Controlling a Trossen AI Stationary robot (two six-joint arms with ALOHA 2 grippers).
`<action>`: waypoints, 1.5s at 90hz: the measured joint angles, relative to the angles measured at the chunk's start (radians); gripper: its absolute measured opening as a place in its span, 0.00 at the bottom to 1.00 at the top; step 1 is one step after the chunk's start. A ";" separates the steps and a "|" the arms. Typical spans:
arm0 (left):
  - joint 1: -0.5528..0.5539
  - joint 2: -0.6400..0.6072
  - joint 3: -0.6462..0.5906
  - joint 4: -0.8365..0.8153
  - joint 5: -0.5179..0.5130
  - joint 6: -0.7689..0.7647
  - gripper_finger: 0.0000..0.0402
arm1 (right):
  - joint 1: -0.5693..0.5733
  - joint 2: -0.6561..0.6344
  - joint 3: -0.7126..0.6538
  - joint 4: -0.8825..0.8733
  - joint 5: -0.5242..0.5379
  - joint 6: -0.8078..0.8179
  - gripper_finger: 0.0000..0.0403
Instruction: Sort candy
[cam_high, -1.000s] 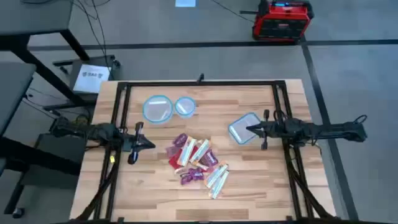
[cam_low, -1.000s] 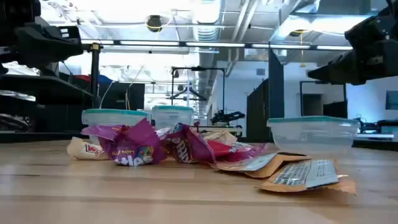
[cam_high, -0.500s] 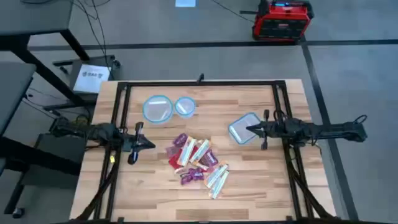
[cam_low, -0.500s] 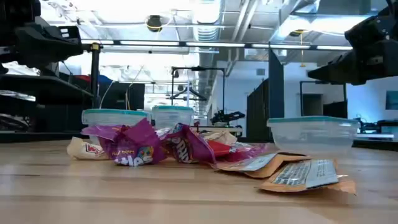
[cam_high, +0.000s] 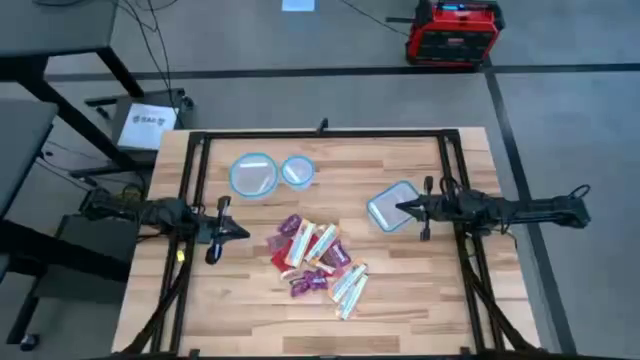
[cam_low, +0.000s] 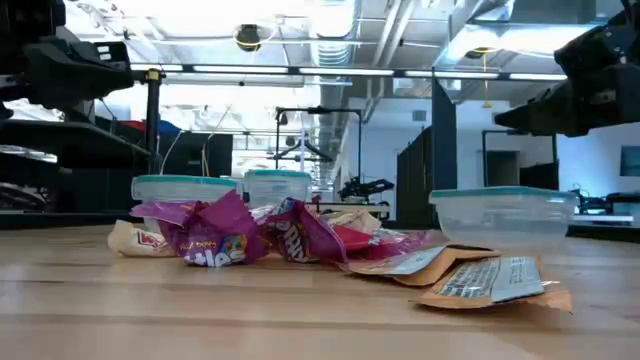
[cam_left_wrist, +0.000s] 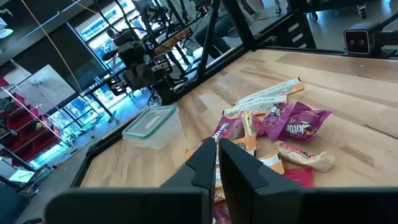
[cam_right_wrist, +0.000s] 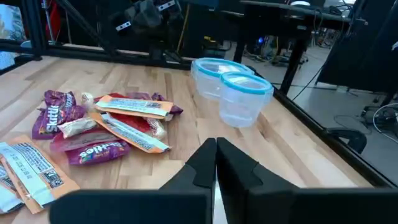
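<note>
The candy (cam_high: 315, 262) lies in a loose pile at the table's middle: purple and red packets (cam_low: 215, 235), orange-white bars (cam_right_wrist: 134, 106) and pale wrappers (cam_left_wrist: 267, 94). My left gripper (cam_high: 243, 231) hovers left of the pile, shut and holding nothing, its fingertips (cam_left_wrist: 217, 142) pointing at the candy. My right gripper (cam_high: 400, 208) hangs to the right of the pile, above the square clear container (cam_high: 390, 205). It is shut too (cam_right_wrist: 215, 142) and holds nothing. In the low view both grippers stay well above the tabletop.
Two round blue-rimmed containers, a larger one (cam_high: 253, 174) and a smaller one (cam_high: 297, 171), stand beyond the pile and slightly to its left. A black frame (cam_high: 320, 133) runs along the table's far edge and down both sides. Bare wood (cam_high: 300, 325) lies near the front edge.
</note>
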 joint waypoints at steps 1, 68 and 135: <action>0.000 0.000 0.000 0.000 0.000 0.000 0.02 | 0.000 0.000 0.000 0.000 0.000 0.000 0.00; 0.000 0.000 0.000 0.000 0.000 0.000 0.02 | 0.000 0.000 0.000 0.000 0.000 0.000 0.00; 0.000 0.000 0.000 0.000 0.000 0.000 0.02 | 0.000 0.000 0.000 0.000 0.000 0.000 0.00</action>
